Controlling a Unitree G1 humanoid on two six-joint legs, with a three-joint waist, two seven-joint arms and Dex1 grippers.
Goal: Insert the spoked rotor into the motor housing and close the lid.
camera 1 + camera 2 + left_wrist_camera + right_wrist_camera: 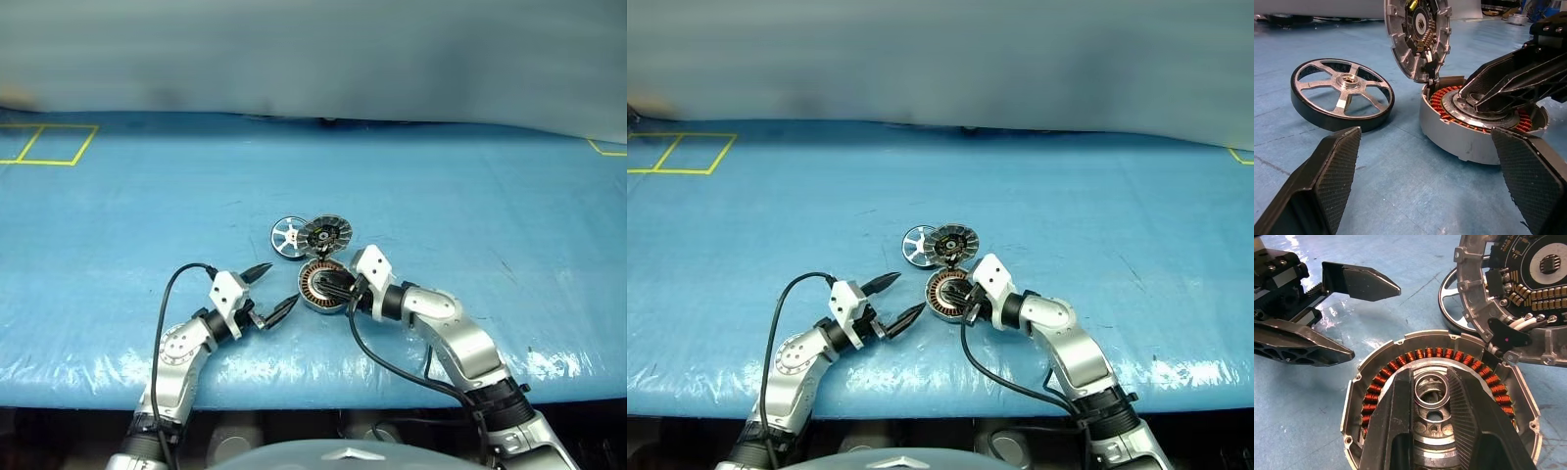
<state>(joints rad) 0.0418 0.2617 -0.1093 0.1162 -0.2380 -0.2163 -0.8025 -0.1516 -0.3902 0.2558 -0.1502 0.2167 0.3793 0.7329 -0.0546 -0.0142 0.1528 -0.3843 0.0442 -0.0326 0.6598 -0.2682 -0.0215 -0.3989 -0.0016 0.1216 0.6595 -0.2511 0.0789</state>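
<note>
Right wrist view, copper-wound round motor housing [1376, 382]

Head pair overhead; wrist cameras close on motor housing [1469, 142].

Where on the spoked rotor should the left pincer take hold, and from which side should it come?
Probably across the dark outer rim of the spoked rotor, coming from the left pincer's own side. The rotor leans a little, its near edge resting on the blue mat, and this side is free; the open lid and motor housing crowd the other.
</note>
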